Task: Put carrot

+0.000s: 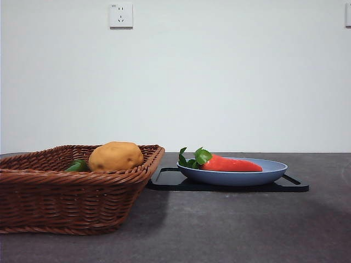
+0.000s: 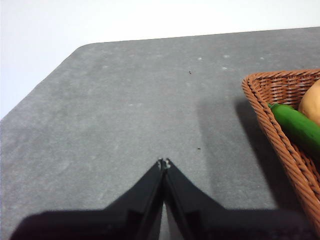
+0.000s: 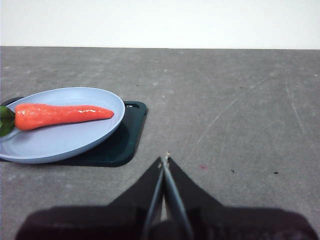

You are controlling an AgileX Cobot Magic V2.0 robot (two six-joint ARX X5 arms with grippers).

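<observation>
The red-orange carrot (image 1: 230, 164) with green leaves (image 1: 193, 158) lies in a blue plate (image 1: 236, 176) on a black board (image 1: 164, 179), right of centre in the front view. In the right wrist view the carrot (image 3: 60, 115) lies in the plate (image 3: 65, 145), and my right gripper (image 3: 165, 161) is shut and empty, apart from the plate over bare table. My left gripper (image 2: 164, 163) is shut and empty over bare table beside the wicker basket (image 2: 280, 130).
A brown wicker basket (image 1: 66, 203) stands at the front left, holding a tan-yellow potato-like lump (image 1: 115, 156) and a green vegetable (image 1: 78, 166). In the left wrist view the green vegetable (image 2: 300, 127) lies against the basket's rim. A grey table (image 1: 247, 230) stretches to a white wall.
</observation>
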